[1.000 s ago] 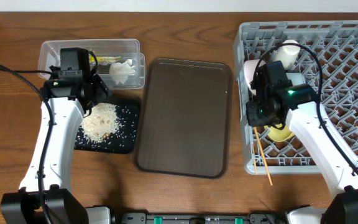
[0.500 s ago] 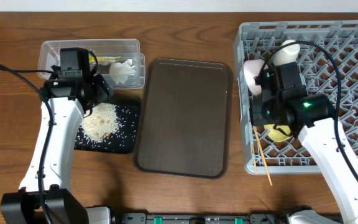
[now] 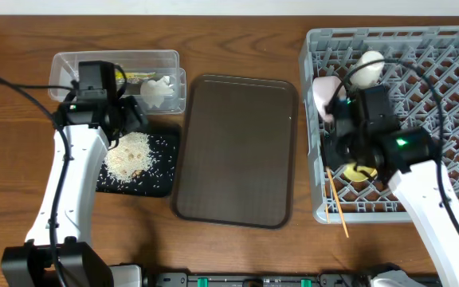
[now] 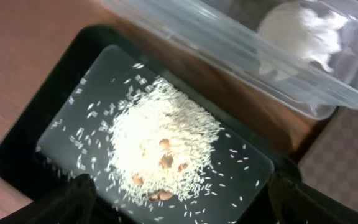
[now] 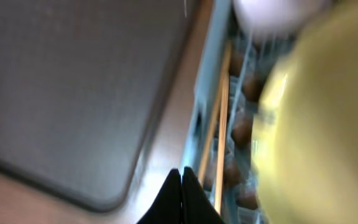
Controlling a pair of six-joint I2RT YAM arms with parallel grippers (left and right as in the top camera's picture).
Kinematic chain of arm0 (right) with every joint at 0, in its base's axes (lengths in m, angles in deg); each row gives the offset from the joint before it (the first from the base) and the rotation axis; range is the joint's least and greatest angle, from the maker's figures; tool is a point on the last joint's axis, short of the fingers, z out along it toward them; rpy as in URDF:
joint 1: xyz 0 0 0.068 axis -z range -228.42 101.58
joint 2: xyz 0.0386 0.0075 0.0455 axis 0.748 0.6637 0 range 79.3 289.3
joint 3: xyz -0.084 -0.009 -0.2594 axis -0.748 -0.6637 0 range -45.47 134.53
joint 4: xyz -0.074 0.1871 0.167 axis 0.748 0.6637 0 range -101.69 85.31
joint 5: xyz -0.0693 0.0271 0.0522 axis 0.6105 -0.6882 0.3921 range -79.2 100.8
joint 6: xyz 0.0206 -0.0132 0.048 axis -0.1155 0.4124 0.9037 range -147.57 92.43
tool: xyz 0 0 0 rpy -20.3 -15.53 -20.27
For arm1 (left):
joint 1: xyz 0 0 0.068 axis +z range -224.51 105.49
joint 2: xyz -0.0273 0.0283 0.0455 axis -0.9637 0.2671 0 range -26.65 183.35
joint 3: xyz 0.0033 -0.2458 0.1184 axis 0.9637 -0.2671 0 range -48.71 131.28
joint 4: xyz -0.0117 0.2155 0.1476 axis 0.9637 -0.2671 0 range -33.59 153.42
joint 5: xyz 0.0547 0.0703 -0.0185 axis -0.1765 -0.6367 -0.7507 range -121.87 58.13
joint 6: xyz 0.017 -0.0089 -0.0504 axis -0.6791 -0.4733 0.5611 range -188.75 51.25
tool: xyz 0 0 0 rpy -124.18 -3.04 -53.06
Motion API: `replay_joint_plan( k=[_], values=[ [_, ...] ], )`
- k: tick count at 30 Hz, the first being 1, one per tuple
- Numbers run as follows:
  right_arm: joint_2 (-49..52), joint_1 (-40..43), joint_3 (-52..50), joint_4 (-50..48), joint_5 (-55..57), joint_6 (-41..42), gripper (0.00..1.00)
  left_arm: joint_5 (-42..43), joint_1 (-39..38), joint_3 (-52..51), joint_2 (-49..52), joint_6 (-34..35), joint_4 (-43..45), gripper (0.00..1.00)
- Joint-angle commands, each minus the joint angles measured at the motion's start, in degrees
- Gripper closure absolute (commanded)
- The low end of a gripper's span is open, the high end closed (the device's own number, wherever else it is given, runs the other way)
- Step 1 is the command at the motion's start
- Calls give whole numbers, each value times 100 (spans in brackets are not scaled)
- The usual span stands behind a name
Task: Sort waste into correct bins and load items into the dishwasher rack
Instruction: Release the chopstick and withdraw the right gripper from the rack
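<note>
Loose white rice (image 3: pixel 130 155) (image 4: pixel 160 146) lies heaped in the black tray (image 3: pixel 162 147) (image 4: pixel 42 124). My left gripper (image 3: pixel 122 126) (image 4: pixel 179 211) hovers open above the heap, holding nothing. Behind it, the clear tub (image 3: pixel 154 57) holds the white tissue (image 3: pixel 158 90) (image 4: pixel 303 31) and the snack wrapper (image 3: pixel 134 77). The grey rack (image 3: pixel 445 72) (image 5: pixel 207 68) holds a white-pink bowl (image 3: pixel 321 92), a pale cup (image 3: pixel 369 68), the yellow plate (image 3: pixel 361 173) (image 5: pixel 316 124) and two chopsticks (image 3: pixel 337 203) (image 5: pixel 219 124) poking out at its front left corner. My right gripper (image 3: pixel 335 151) (image 5: pixel 181 171) is shut and empty at the rack's left wall, beside the chopsticks.
The dark-brown serving tray (image 3: pixel 233 147) (image 5: pixel 73 81) lies between the black tray and the rack, with nothing on it. Bare wooden table (image 3: pixel 237 247) runs along the front. The rack's right part stands empty, with criss-cross dividers.
My right arm has risen over the rack's left side. The left arm has barely moved.
</note>
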Motion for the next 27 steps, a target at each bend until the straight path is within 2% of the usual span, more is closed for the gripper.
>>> replay_joint_plan(
  k=[1, 5, 8, 12, 15, 19, 23, 24, 25, 26, 27],
  values=[
    [-284, 35, 26, -741, -70, 365, 98, 564, -380, -55, 9, -835, 79, 8],
    [-280, 105, 26, -1770, -273, 490, 73, 573, -787, -55, 9, -1040, -20, 7],
    [-284, 140, 26, -1810, -278, 461, 71, 573, -844, -55, -4, -973, -417, 8],
    [-306, 164, 24, -1193, 151, 533, 76, 579, -719, -57, -129, -691, -1088, 9],
    [-444, 157, 20, -675, 614, 815, 75, 584, -721, -140, -466, -697, -1207, 12],
    [-933, 153, -310, -599, 708, 835, 74, 621, -835, -529, -1464, -1045, -730, 13],
    [-1867, 153, -1248, -1191, 713, 835, 73, 675, -1078, -1300, -2730, -1235, 109, 14],
    [-2264, 153, -1637, -1447, 717, 835, 72, 664, -1121, -1591, -3152, -1233, 361, 12],
    [-2535, 153, -1882, -1600, 743, 835, 71, 625, -1123, -1777, -3403, -1235, 525, 1],
    [-2887, 153, -2181, -1779, 793, 835, 65, 614, -1123, -1987, -3705, -1235, 730, 1],
    [-3134, 155, -2378, -1888, 837, 835, 53, 619, -1123, -2103, -3893, -1233, 859, 1]
  ],
)
